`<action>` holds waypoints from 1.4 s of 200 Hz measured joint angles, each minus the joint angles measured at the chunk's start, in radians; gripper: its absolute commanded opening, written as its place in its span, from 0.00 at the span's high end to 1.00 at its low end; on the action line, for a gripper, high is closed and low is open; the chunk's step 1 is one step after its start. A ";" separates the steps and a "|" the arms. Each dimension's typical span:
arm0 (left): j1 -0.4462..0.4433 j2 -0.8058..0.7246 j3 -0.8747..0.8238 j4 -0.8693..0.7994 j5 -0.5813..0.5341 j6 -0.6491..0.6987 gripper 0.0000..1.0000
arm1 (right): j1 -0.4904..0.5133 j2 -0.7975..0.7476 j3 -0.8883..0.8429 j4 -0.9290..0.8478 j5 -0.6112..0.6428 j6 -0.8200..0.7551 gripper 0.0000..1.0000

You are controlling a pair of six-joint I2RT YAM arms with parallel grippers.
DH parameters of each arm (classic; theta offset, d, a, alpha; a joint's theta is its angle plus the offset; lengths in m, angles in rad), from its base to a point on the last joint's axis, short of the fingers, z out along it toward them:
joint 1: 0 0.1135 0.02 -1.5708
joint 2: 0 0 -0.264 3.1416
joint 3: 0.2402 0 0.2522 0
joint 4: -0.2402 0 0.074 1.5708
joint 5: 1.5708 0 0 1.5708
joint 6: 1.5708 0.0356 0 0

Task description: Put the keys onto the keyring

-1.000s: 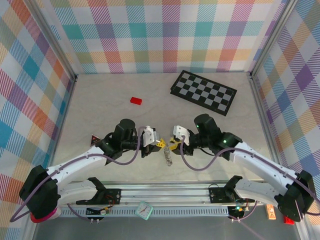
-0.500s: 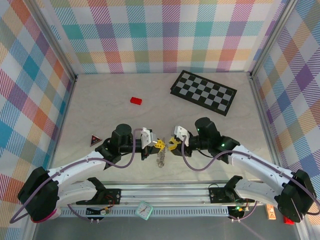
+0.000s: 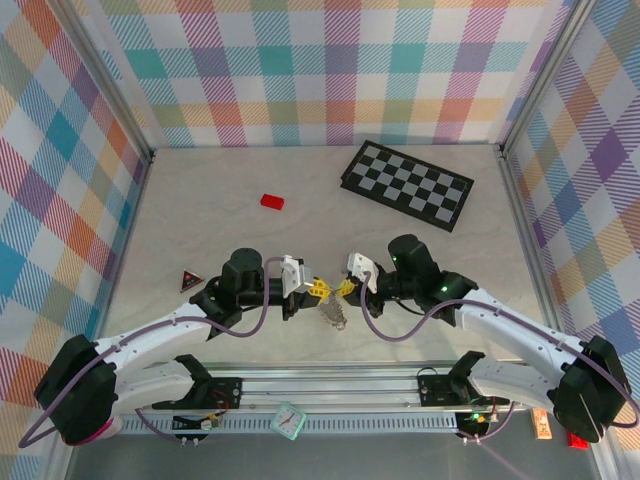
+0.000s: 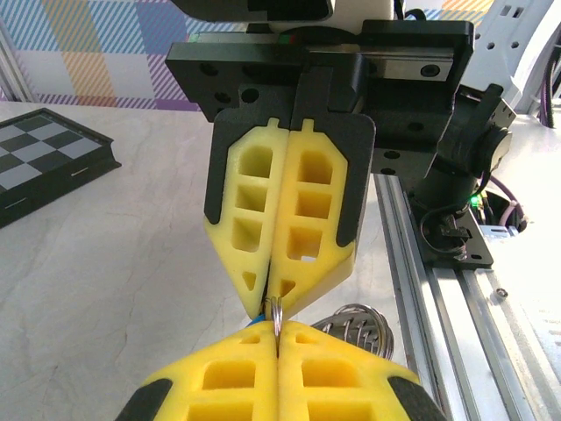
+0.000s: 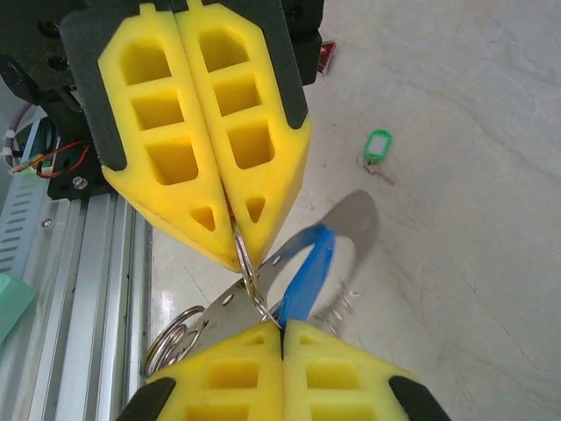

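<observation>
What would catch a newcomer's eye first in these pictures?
The left gripper and right gripper meet tip to tip near the front edge of the table, both shut on the thin keyring. A blue key hangs right at that pinch, while the green key lies apart on the table. At the back, right of centre, a checkerboard stands out.

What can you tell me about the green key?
The green key is tiny, with a mint-green plastic head shaped like a rounded rectangle, paler in the middle, and a small dark metal part trailing from one end. It lies flat on the pale table, with nothing else touching it.
</observation>
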 measured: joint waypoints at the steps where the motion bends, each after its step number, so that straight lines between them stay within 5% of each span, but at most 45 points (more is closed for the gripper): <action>1: 0.000 0.000 0.000 0.000 0.000 0.000 1.00 | 0.000 0.000 0.000 0.000 0.000 0.000 1.00; 56: 0.000 0.000 0.000 0.003 0.010 -0.007 1.00 | -0.001 0.075 0.036 0.001 -0.020 0.000 1.00; 106: 0.000 -0.002 -0.002 0.028 0.006 -0.008 1.00 | -0.001 0.048 0.024 0.013 -0.026 0.014 0.72; 169: 0.000 -0.006 -0.027 0.072 0.010 -0.034 1.00 | -0.001 -0.064 -0.034 0.053 -0.021 0.041 0.67; 232: 0.000 0.008 -0.031 0.133 0.022 -0.063 1.00 | -0.001 -0.024 -0.036 0.128 -0.032 0.077 0.73; 280: 0.003 0.025 -0.048 0.182 0.013 -0.092 1.00 | -0.002 0.006 -0.040 0.162 -0.066 0.107 1.00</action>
